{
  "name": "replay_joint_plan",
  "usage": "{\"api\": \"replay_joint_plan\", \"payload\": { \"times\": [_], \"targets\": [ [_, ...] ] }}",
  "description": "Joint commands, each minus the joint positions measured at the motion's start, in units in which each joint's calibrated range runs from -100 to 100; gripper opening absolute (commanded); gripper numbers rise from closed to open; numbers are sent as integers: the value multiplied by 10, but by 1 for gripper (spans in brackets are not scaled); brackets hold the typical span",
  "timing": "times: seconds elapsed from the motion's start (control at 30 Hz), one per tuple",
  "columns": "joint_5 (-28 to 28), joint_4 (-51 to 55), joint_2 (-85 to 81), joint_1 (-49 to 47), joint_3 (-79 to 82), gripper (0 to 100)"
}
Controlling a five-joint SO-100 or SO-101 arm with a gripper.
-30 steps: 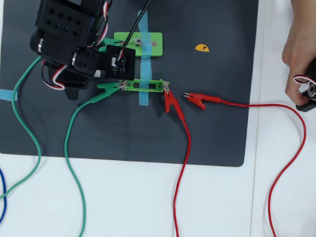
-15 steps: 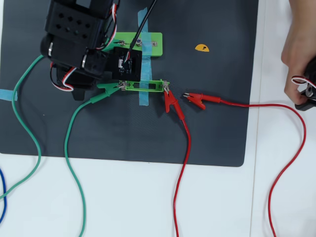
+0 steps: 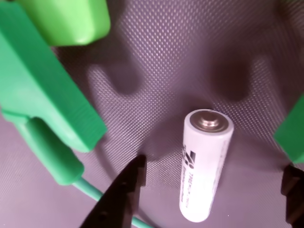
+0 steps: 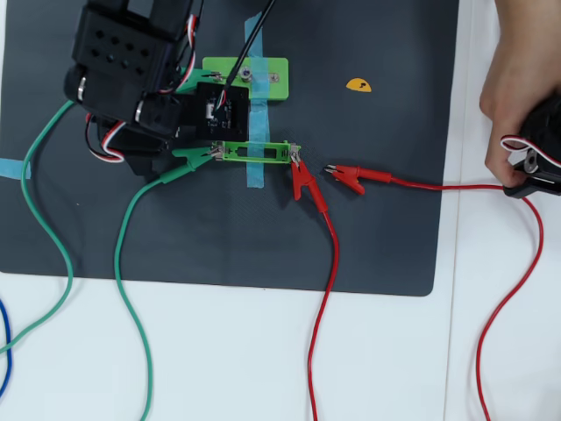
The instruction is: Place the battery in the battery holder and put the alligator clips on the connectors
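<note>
In the wrist view a white cylindrical battery (image 3: 205, 166) lies on the dark mat, its metal end toward the top of the view. My gripper (image 3: 213, 166) is open, with one black finger (image 3: 121, 194) to the battery's left and the other at the right edge, neither touching it. In the overhead view the arm (image 4: 131, 79) covers the battery. The green battery holder (image 4: 254, 152) is taped to the mat and holds no battery. A green alligator clip (image 4: 188, 163) sits at its left connector and a red clip (image 4: 304, 181) at its right one.
A second red clip (image 4: 355, 175) lies loose on the mat, to the right of the holder. A green plate (image 4: 263, 74) lies above the holder. A person's hand (image 4: 517, 96) holds a device at the right edge. A green clip sleeve (image 3: 47, 99) is close on the left in the wrist view.
</note>
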Motion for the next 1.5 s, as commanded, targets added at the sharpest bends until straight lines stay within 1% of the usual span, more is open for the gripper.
{"api": "replay_joint_plan", "payload": {
  "times": [0.0, 0.27, 0.3, 0.33, 0.4, 0.43, 0.47, 0.53, 0.67, 0.73, 0.9, 1.0, 1.1, 1.3, 1.4, 1.47],
  "targets": [
    [2, -25, 2, 9, -5, 29],
    [2, -25, 2, 9, -1, 29],
    [2, -24, 3, 9, 0, 28],
    [2, -24, 3, 9, 0, 25],
    [2, -23, 3, 9, 0, 16],
    [2, -22, 3, 9, 0, 10],
    [2, -22, 3, 13, 0, 0],
    [2, -22, 3, 22, 0, 2],
    [5, -26, 3, 39, 1, 1],
    [12, -29, 1, 40, 15, 1],
    [9, -42, -19, 35, 38, 1],
    [7, -53, -73, 39, 43, 1],
    [-11, -48, -163, 40, 51, 1],
    [-27, -48, -257, 34, 98, 1],
    [-47, -38, -299, 1, 103, 1],
    [-66, -15, -331, -43, 109, 1]
  ]
}}
